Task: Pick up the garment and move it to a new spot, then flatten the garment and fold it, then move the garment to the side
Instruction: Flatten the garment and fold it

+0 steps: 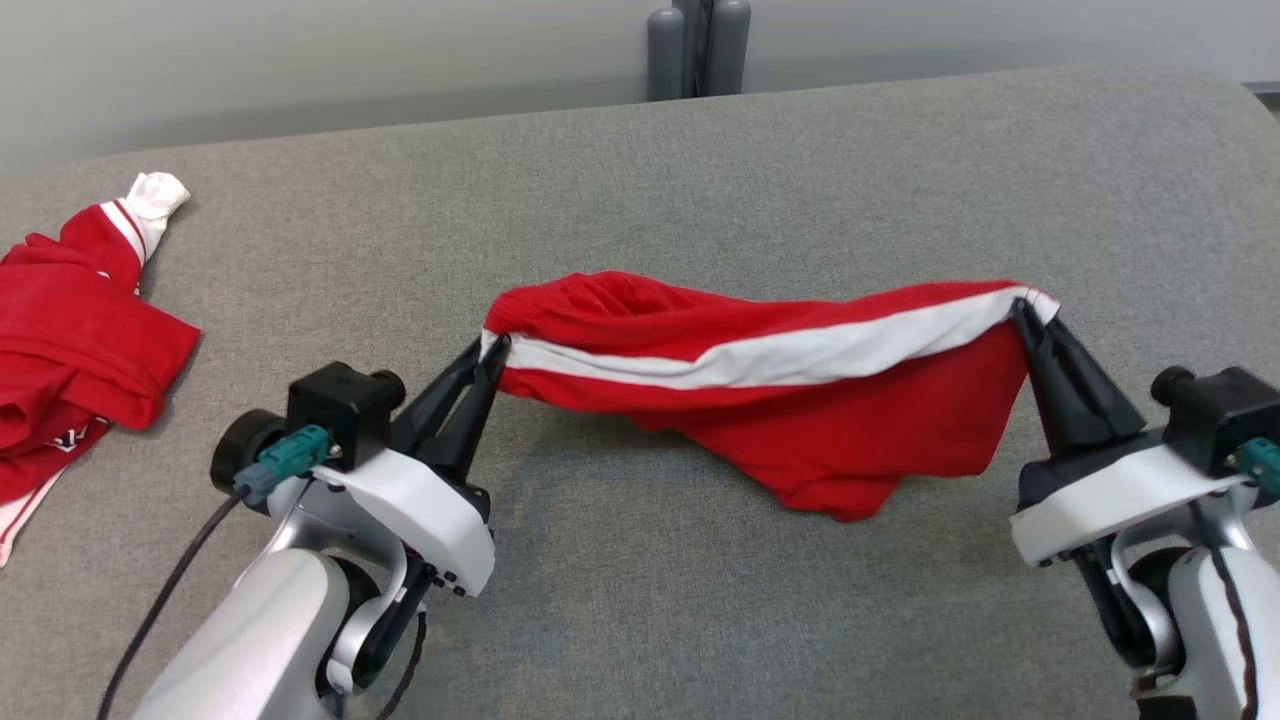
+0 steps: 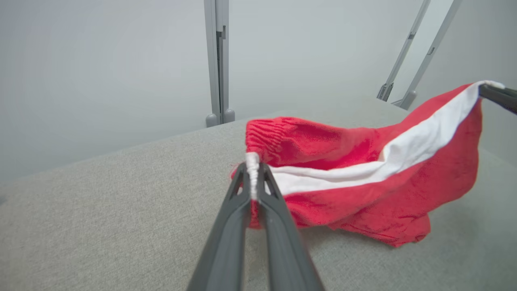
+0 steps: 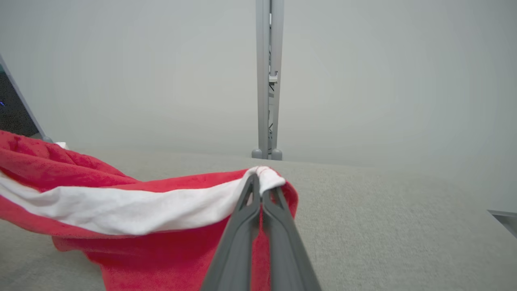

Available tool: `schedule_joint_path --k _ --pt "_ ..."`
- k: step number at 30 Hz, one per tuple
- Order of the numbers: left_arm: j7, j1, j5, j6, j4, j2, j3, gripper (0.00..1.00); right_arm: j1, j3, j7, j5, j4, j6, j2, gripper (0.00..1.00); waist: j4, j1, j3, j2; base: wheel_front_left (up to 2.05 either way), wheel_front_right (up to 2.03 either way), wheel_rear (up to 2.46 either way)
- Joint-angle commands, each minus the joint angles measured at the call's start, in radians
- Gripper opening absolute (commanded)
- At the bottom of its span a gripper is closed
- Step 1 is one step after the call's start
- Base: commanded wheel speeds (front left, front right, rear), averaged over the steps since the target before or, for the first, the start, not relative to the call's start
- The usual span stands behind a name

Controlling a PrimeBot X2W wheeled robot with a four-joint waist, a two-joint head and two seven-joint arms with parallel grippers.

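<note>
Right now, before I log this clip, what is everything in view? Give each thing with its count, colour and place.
garment: one, red with a white stripe, strung between the two tools, its middle hanging low toward the table
other garment: one, red and white, crumpled at the table's left edge
table: one, grey fabric top, under everything
posts: a small cluster, grey, behind the table's far edge
cable: one, black, running down from the left wrist
left tool: one, dark fingers, shut on the garment's left end
right tool: one, dark fingers, shut on the garment's right end
</note>
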Motion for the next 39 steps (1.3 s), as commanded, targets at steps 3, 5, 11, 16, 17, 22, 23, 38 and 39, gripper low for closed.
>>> schedule_joint_path --k 3,5,11,16,17,22,23,38,39 --pt "0.010 -0.035 -0.014 0.013 -0.071 0.028 0.038 0.00 -0.034 -0.016 0.026 0.018 -0.077 0.000 -0.034 0.00 0.009 0.0000 -0.018 -0.0001 0.00 0.00 0.00" --pt "0.026 -0.060 -0.020 0.016 -0.114 0.044 0.057 0.00 -0.056 -0.027 0.045 0.019 -0.128 0.000 -0.054 0.00 0.016 0.0000 -0.028 -0.0001 0.00 0.00 0.00" --pt "0.107 -0.189 -0.029 0.012 -0.213 0.092 0.108 0.00 -0.150 -0.058 0.098 0.036 -0.254 0.000 -0.104 0.00 0.035 0.0000 -0.052 -0.0001 0.00 0.00 0.00" --pt "0.176 -0.305 -0.059 -0.012 -0.243 0.116 0.140 0.00 -0.236 -0.077 0.136 0.062 -0.298 0.000 -0.133 0.00 0.039 0.0000 -0.064 -0.0001 0.00 0.00 0.00" --pt "0.184 -0.322 -0.067 -0.014 -0.242 0.116 0.144 0.00 -0.248 -0.078 0.144 0.071 -0.295 0.000 -0.136 0.00 0.039 0.0000 -0.064 -0.0001 0.00 0.00 0.00" --pt "0.188 -0.383 -0.117 -0.037 -0.196 0.095 0.166 0.00 -0.317 -0.057 0.159 0.122 -0.245 0.000 -0.144 0.00 0.033 0.0000 -0.046 -0.0001 0.00 0.00 0.00" --pt "0.176 -0.398 -0.124 -0.046 -0.179 0.088 0.171 0.00 -0.336 -0.050 0.160 0.132 -0.221 0.000 -0.147 0.00 0.032 0.0000 -0.038 -0.0001 0.00 0.00 0.00" --pt "-0.122 -0.795 -0.092 -0.163 0.414 -0.072 0.183 0.00 -0.890 0.088 -0.001 0.273 0.352 0.000 -0.089 0.00 0.037 0.0000 0.088 -0.0001 0.00 0.00 0.00" --pt "-0.152 -0.829 -0.086 -0.162 0.465 -0.079 0.190 0.00 -0.929 0.097 -0.025 0.274 0.397 0.000 -0.081 0.00 0.037 0.0000 0.089 -0.0001 0.00 0.00 0.00"
